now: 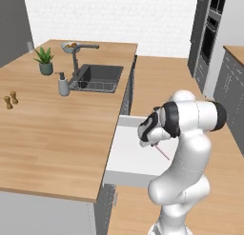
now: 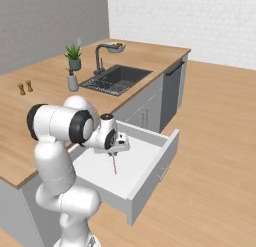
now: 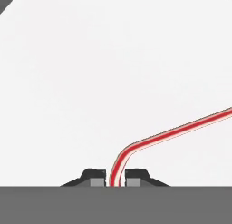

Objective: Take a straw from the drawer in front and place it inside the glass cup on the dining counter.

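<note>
The hand view shows the claw (image 3: 116, 178) clamped on the straw (image 3: 172, 133) at its short bent end, the long red shaft slanting away over the drawer's white floor. From the two base views the grip itself is hard to read: the straw (image 2: 114, 164) is a thin pink line under the hand, inside the pulled-out drawer (image 2: 165, 156). The left base view adds the light-wood bench (image 1: 52, 134) with its sink (image 1: 97, 77), a potted plant (image 1: 45, 60) and a soap dispenser (image 1: 63, 84).
</note>
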